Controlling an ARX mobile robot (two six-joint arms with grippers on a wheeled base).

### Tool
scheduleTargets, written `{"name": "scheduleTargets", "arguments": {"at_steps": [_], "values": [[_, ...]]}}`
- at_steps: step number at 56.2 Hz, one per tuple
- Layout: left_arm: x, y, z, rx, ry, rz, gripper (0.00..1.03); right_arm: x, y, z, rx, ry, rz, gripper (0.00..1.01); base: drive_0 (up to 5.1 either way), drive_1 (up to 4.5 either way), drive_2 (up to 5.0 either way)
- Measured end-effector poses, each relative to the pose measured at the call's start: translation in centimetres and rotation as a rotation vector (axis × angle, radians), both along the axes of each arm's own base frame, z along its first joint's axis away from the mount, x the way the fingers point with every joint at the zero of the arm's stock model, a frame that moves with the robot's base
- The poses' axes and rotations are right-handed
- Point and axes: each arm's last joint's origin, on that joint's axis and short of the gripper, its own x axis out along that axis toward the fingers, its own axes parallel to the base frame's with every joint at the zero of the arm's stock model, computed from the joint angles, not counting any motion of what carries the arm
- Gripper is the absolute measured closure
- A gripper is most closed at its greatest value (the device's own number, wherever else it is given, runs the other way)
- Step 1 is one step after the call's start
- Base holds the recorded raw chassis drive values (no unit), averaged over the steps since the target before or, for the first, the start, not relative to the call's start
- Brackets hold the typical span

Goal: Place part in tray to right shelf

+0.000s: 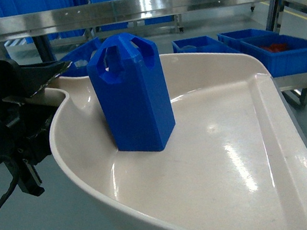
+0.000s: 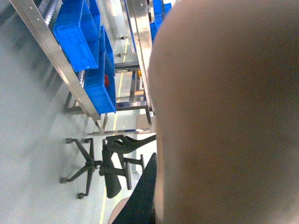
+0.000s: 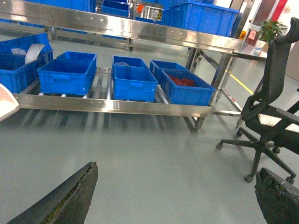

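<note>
The bright-blue part [image 1: 133, 95] stands upright in the back of the beige tray [image 1: 235, 160], which fills the head view and hangs above the floor. My left gripper [image 1: 45, 88] is at the tray's left end, shut on its rim by the handle. In the left wrist view the tray's underside [image 2: 224, 112] fills the right side, with one dark finger [image 2: 140, 196] pressed against it. My right gripper [image 3: 177, 186] is open over bare floor with nothing between its fingers; it does not show in the head view. The right shelf [image 3: 112, 105] stands ahead with blue crates.
Several blue crates [image 3: 135, 84] sit on the shelf's rollers, one holding red items [image 3: 182, 81]. A steel upper rail [image 1: 143, 5] crosses above the tray. A black office chair [image 3: 271, 126] stands on the floor to the right. A sliver of the tray [image 3: 7, 102] shows at the left edge.
</note>
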Motion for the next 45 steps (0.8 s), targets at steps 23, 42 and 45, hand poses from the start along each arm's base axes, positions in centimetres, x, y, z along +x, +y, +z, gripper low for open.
{"name": "scheduleTargets", "arguments": {"at_steps": [23,42,45], "values": [[-0.03,-0.09,0.03,-0.001,-0.003,-0.007,0.89,0.00,0.00,0.02,0.001,-0.003,0.000,0.03,0.0,0.00,0.0],[-0.03,-0.09,0.00,0.000,0.000,-0.007,0.89,0.00,0.00,0.00,0.000,0.000,0.000,0.03,0.0,0.00,0.0],[-0.03,-0.09,0.00,0.000,0.000,-0.006,0.89,0.00,0.00,0.00,0.000,0.000,0.000,0.03,0.0,0.00,0.0]]}}
